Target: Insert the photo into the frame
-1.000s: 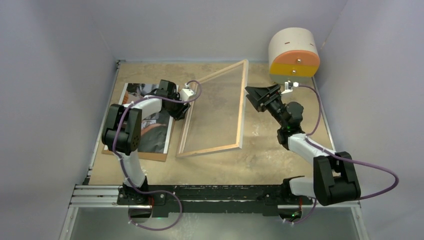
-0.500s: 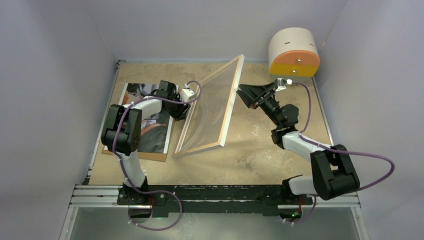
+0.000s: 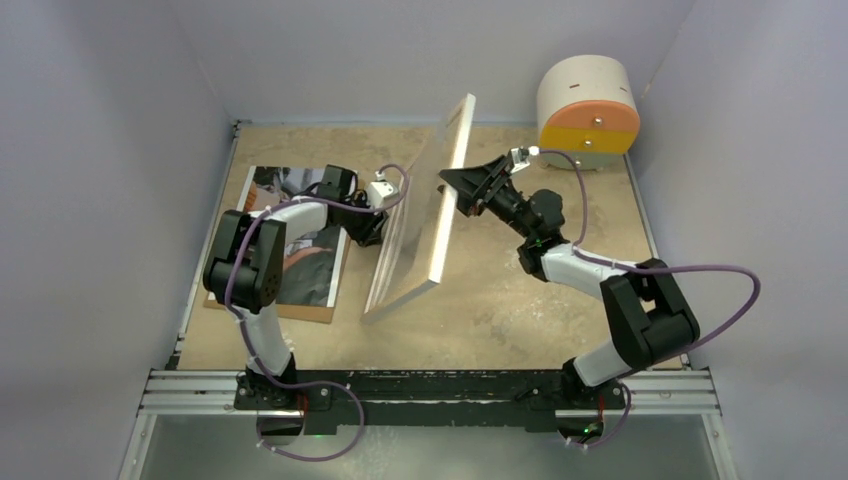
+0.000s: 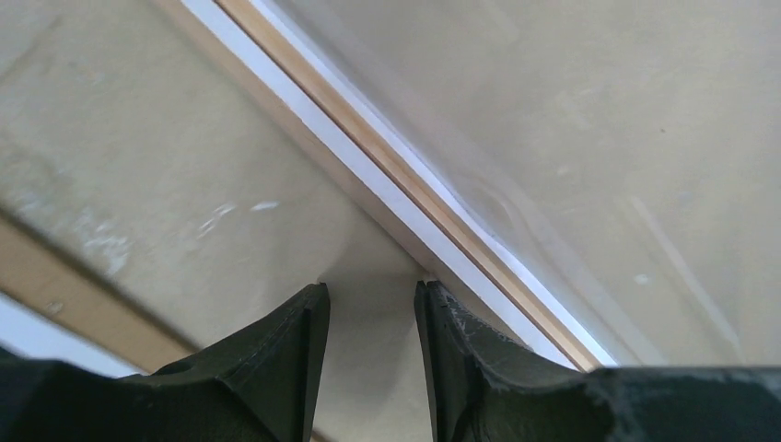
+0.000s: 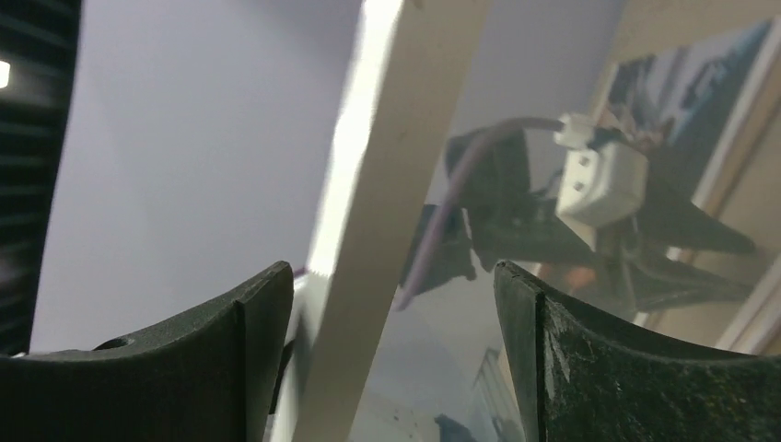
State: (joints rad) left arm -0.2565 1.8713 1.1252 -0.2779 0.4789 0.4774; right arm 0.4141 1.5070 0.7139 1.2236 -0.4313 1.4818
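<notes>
We see the frame [image 3: 443, 205] standing almost on edge, long axis running away from the bases, between both arms. Our right gripper [image 5: 391, 269] straddles its raised edge, fingers wide apart, not clamped. Our left gripper [image 4: 368, 290], half open and empty, sits just beside the lower edge. The photo [image 3: 315, 265] lies flat further left.

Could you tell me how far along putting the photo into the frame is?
Done: nothing final; the frame is tipped up almost on edge. In hand: the open right pincer straddles its upper edge, and the open left pincer sits by its lower edge on the table. Left: the photo lies outside the frame, on the brown board, and must go in.
</notes>
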